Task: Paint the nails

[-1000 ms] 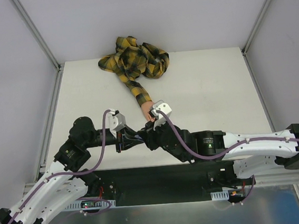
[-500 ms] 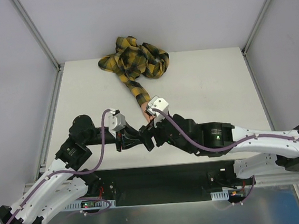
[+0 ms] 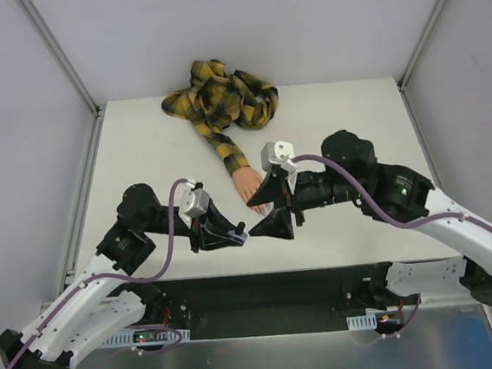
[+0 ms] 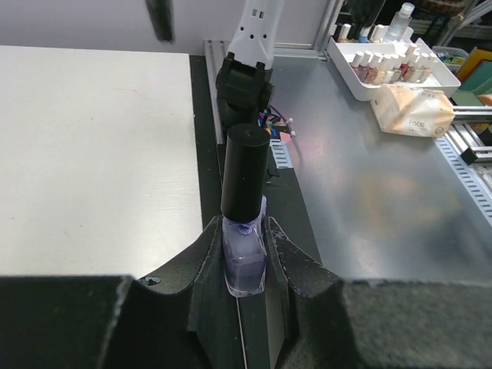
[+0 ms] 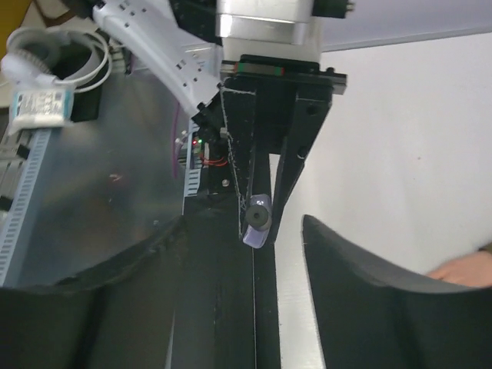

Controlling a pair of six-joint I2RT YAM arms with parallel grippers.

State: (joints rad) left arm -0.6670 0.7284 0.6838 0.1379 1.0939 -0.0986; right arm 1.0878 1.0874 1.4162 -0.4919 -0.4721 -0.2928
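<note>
The peach mannequin hand (image 3: pixel 248 184) lies on the white table (image 3: pixel 345 123), its yellow-black plaid sleeve (image 3: pixel 220 100) bunched at the back. Its fingertips sit under my right gripper, so the nails are partly hidden; a strip of the hand shows in the right wrist view (image 5: pixel 461 269). My left gripper (image 3: pixel 232 234) is shut on a small purple bottle (image 4: pixel 244 261) with a black cap (image 4: pixel 244 173), held upright near the table's front edge. My right gripper (image 3: pixel 264 213) is open and empty, just right of the bottle (image 5: pixel 257 219) and facing it.
A black base plate (image 3: pixel 266 300) runs along the table's front edge, with a metal bench beyond it. In the left wrist view a white tray of polish bottles (image 4: pixel 392 65) and a tissue pack (image 4: pixel 419 108) sit on that bench. Frame rails (image 3: pixel 84 178) border the table.
My right arm has drawn back to the right, away from the bottle cap, and its gripper now stands open. My left gripper has shifted slightly right with the bottle in it.
</note>
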